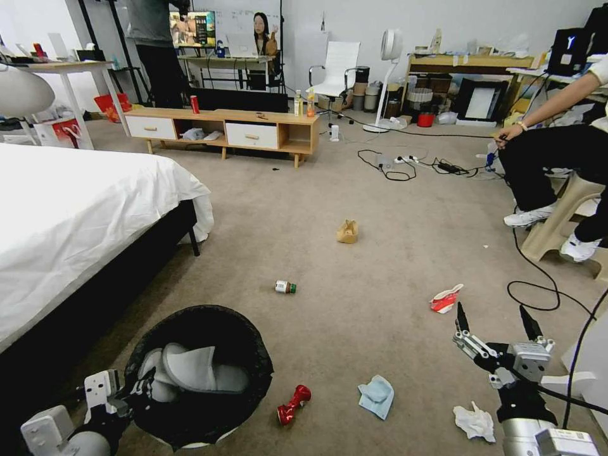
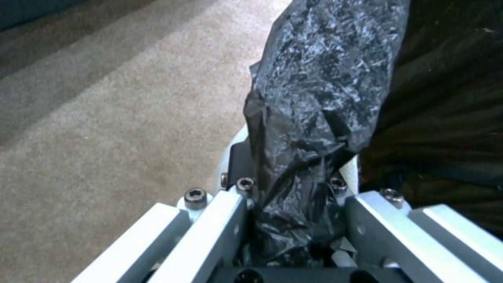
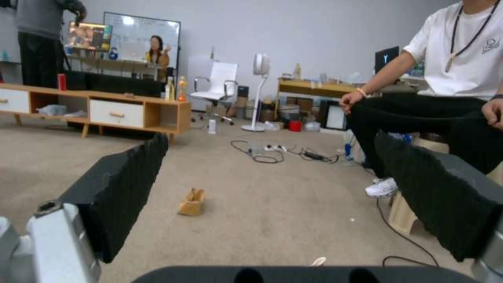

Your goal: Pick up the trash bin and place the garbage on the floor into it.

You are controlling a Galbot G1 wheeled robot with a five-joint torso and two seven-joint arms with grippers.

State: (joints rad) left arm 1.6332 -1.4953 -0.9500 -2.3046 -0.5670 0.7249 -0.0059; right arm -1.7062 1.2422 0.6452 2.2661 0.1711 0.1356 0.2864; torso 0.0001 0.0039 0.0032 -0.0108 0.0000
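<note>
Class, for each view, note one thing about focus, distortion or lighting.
Head view: wide-angle bending, bed edge curving; even indoor light. Left wrist view: black bag of the trash bin glints, close and soft. Right wrist view: right hand pads blurred, tan paper bag sharper.

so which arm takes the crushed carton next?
Right. The right gripper is open and empty, well short of the carton. The left gripper is clamped on the trash bin rim.
</note>
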